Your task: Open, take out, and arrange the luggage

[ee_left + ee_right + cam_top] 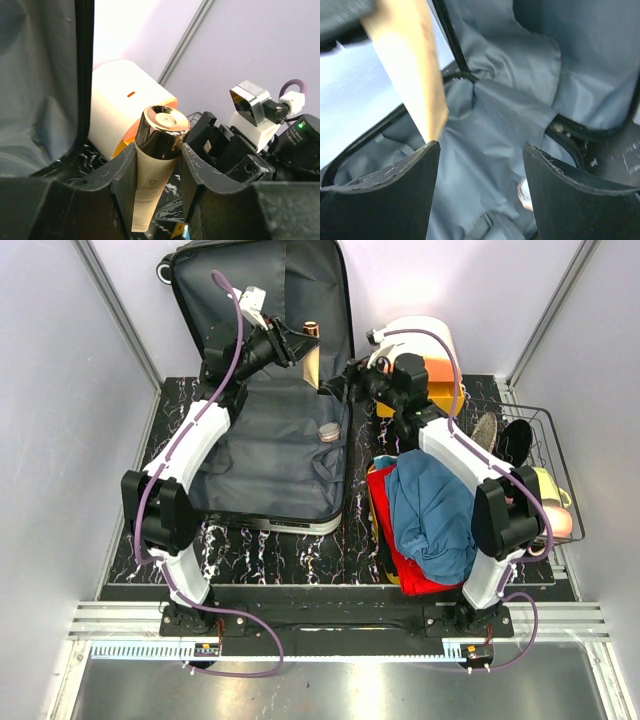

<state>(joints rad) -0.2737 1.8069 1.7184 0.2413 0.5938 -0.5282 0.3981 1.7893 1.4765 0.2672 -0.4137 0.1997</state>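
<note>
The luggage (pixel 270 440) lies open on the table, its lid propped against the back wall and its grey lining (pixel 500 115) showing. My left gripper (pixel 298 346) (pixel 157 175) hangs over the case's right rear corner, shut on a cream tube (pixel 312 360) (pixel 148 195) with a shiny rose-gold cap (pixel 162 131). My right gripper (pixel 350 382) (pixel 480 170) is at the case's right rim, open, with nothing between its fingers. The tube (pixel 410 75) appears blurred just above its left finger. A small round jar (pixel 329 431) (pixel 524 192) rests on the lining.
A white-and-orange rounded box (pixel 432 348) (pixel 122 97) stands behind the right arm. A pile of blue and red clothes (pixel 430 520) lies right of the case. A wire basket (pixel 545 440) holding shoes sits at the far right edge.
</note>
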